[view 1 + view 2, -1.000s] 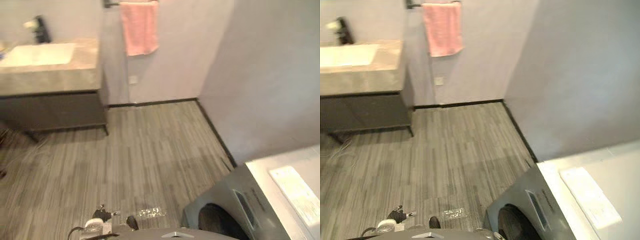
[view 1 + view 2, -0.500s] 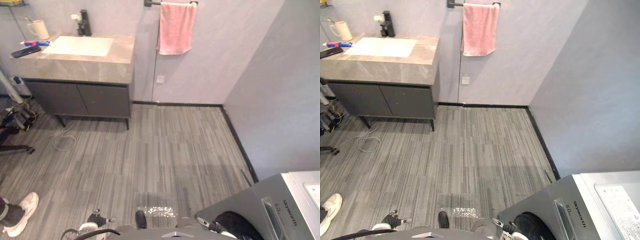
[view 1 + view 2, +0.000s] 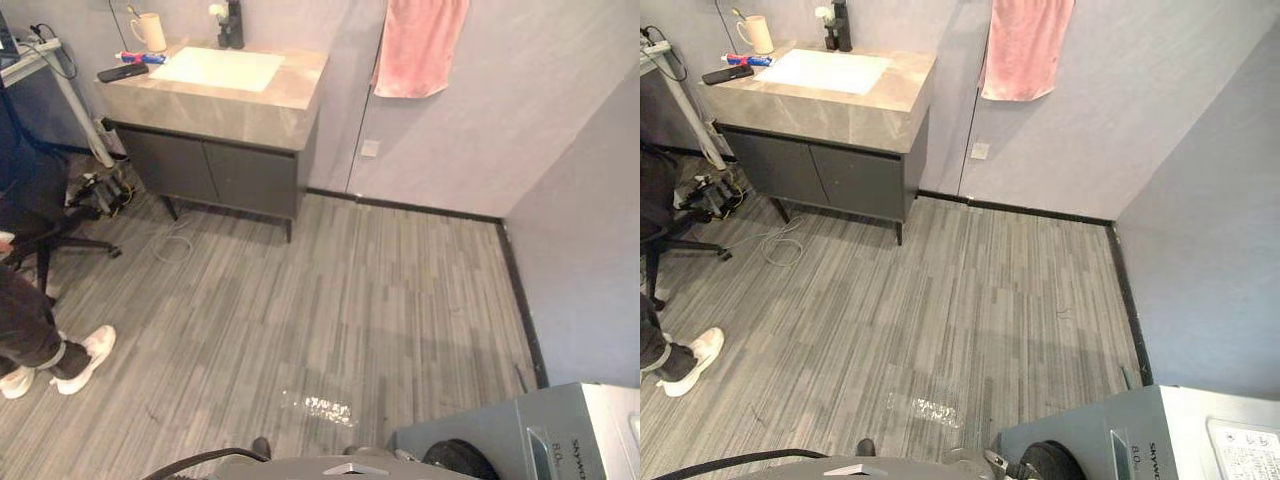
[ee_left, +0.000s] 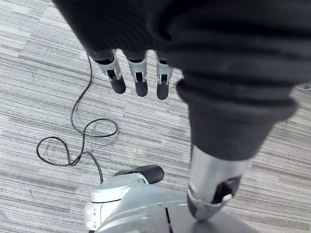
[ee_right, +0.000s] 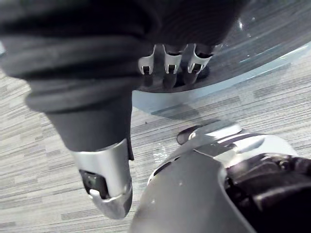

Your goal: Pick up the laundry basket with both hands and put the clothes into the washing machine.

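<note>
While looking down across a bathroom, shows washing machine point(image 3: 520, 440) at the lower right, dark round door toward the floor point(image 3: 960, 300). Shows left hand point(image 4: 141, 77) and right hand point(image 5: 167, 63) hanging empty, fingers loosely straight. Fits either seeking the basket or loading done. Beyond: vanity point(image 3: 820, 100), pink towel point(image 3: 1025, 50), person's shoe point(image 3: 85, 355).

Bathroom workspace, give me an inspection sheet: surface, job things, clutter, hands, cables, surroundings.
Surface: grey plank floor, with a shiny patch near the robot.
Job's things: washing machine at lower right, dark door opening facing the floor; laundry basket and clothes, nothing seen.
Clutter: cup, dark flat item and tube on the vanity.
Hands: left hand and right hand hang relaxed, holding nothing.
Cables: light cord on the floor by the vanity.
Surroundings: sink, pink towel on the wall, seated person's leg and shoes at left.
</note>
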Robot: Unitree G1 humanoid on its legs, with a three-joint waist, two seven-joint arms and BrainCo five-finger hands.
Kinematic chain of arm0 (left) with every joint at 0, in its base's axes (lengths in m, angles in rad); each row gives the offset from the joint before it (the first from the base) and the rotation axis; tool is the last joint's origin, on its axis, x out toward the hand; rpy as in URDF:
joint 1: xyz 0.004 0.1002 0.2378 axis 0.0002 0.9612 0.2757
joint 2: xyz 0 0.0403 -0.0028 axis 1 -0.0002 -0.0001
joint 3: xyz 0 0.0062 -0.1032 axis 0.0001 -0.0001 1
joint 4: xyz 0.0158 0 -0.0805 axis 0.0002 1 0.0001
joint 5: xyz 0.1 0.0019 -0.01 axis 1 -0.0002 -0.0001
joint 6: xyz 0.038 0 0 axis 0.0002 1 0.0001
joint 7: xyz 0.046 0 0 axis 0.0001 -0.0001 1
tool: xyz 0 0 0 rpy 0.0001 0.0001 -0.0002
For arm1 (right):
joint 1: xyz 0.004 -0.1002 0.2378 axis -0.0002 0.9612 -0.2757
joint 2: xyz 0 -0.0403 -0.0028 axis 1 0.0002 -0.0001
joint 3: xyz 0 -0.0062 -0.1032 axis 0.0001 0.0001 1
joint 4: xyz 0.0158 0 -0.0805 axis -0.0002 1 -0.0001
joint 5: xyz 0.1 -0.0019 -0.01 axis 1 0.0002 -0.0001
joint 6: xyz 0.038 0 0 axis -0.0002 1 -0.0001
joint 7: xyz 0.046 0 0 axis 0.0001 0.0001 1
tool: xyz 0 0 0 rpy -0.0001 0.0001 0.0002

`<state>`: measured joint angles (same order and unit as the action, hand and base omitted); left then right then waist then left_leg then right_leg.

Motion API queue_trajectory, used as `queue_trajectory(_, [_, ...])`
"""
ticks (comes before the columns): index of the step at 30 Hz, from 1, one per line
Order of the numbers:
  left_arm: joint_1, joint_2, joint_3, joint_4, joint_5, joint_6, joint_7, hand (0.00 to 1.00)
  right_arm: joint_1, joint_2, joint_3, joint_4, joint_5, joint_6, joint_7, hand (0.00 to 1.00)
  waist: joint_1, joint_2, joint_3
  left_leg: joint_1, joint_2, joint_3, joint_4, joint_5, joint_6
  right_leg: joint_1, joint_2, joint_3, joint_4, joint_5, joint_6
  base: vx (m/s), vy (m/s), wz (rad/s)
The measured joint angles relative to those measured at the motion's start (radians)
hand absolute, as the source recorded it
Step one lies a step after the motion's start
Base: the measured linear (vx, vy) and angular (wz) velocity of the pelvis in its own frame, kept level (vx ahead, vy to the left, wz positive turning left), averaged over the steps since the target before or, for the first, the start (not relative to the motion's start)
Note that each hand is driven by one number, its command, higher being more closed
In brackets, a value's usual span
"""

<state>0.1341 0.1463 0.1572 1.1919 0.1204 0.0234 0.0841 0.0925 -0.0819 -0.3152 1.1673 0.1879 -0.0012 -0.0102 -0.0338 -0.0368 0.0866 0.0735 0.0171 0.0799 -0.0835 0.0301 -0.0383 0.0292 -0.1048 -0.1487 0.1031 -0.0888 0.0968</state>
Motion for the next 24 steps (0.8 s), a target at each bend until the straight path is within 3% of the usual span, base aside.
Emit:
queue_trajectory(10, [-0.007,0.008,-0.001,0.019,-0.002,-0.003,0.004,0.0,-0.007,0.002,0.018,0.032,0.0,-0.003,0.0,0.0,-0.008,-0.013,-0.011,0.014,-0.01,0.01,-0.003,0.004,0.006,0.046,0.005,-0.003,-0.066,0.031,0.006,0.04,-0.005,-0.01])
queue_trajectory(24, [0.006,0.008,0.0,0.041,-0.037,-0.003,0.004,0.0,-0.007,0.001,0.019,0.05,0.0,-0.004,0.0,0.0,-0.008,-0.01,-0.024,0.007,-0.01,0.03,-0.004,0.006,0.009,0.052,0.003,0.001,-0.116,0.064,0.004,-0.06,0.006,-0.03])
